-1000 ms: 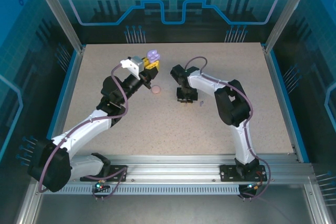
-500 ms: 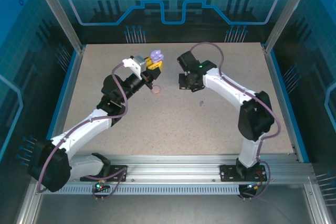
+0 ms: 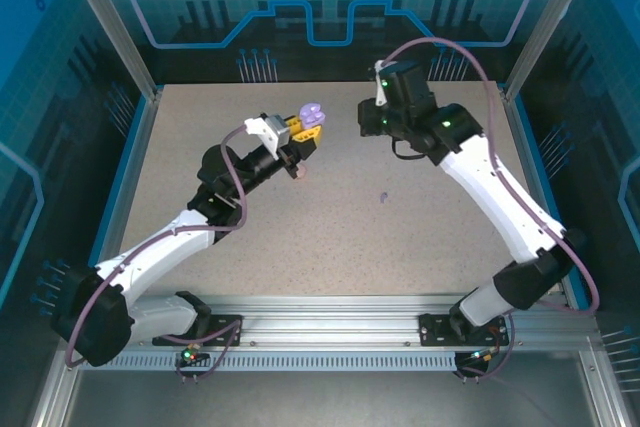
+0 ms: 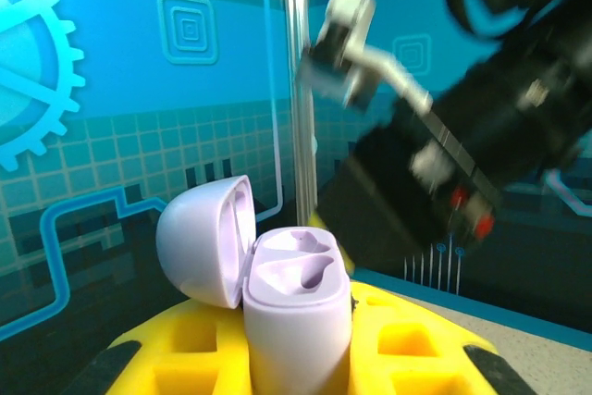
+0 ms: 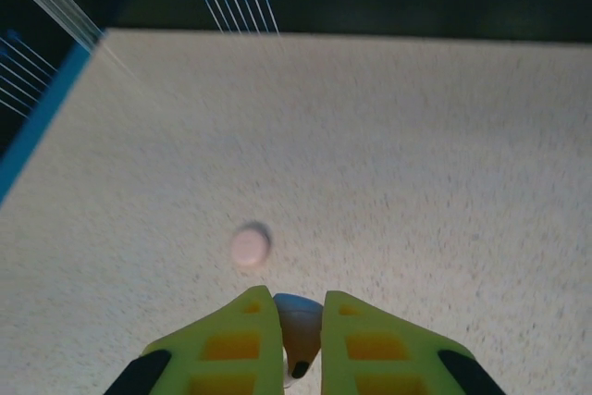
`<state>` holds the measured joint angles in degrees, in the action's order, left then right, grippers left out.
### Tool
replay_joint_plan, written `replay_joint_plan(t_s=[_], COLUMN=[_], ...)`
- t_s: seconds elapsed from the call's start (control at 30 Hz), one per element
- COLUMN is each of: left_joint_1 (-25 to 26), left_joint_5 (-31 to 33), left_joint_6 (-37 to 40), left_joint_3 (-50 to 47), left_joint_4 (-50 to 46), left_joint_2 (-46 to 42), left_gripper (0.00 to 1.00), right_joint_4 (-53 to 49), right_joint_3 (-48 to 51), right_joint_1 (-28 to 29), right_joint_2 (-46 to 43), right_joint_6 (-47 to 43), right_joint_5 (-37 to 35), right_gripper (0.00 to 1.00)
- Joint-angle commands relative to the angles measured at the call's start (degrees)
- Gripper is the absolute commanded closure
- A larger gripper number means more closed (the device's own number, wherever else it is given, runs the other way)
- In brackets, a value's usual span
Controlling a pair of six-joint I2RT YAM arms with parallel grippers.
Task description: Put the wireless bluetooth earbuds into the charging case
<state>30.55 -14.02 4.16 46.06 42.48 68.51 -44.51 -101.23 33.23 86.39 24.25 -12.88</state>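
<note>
Near the table's (image 3: 200,117) 12 o'clock edge, left gripper (image 3: 300,130) clamps the open case (image 3: 312,115); at its 3 o'clock, right gripper (image 5: 294,298) pinches a grey earbud (image 5: 298,316). A loose earbud (image 3: 383,196) lies mid-table, open room around.

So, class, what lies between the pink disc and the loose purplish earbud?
Nothing: the top view shows bare table between the pink disc and the earbud.

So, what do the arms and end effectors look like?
The left arm and right arm have white links, black joints and a purplish cable looping alongside. The left end effector and right end effector have yellow fingers with recessed pockets and black patches.
</note>
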Motion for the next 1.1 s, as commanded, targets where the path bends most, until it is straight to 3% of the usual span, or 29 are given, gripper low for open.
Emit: replay_joint_plan(t_s=[0.0, 0.6, 1.07], left_joint_1=[0.9, 3.0, 3.4], left_joint_5=[-1.6, -2.9, -4.5], left_joint_6=[3.3, 5.0, 4.9], left_joint_3=[2.8, 2.7, 3.6], left_joint_4=[0.3, -0.3, -2.4], left_joint_2=[-0.8, -0.3, -1.2], left_gripper=[1.0, 1.0, 1.0], right_joint_4=[2.4, 14.1, 14.3], right_joint_3=[-2.4, 3.0, 3.8], right_joint_1=[0.4, 8.1, 12.7], right_joint_2=[-3.6, -12.9, -11.8], right_joint_6=[-5.4, -21.9, -27.1], right_joint_5=[2.0, 14.8, 10.9], right_gripper=[0.87, 0.86, 0.87])
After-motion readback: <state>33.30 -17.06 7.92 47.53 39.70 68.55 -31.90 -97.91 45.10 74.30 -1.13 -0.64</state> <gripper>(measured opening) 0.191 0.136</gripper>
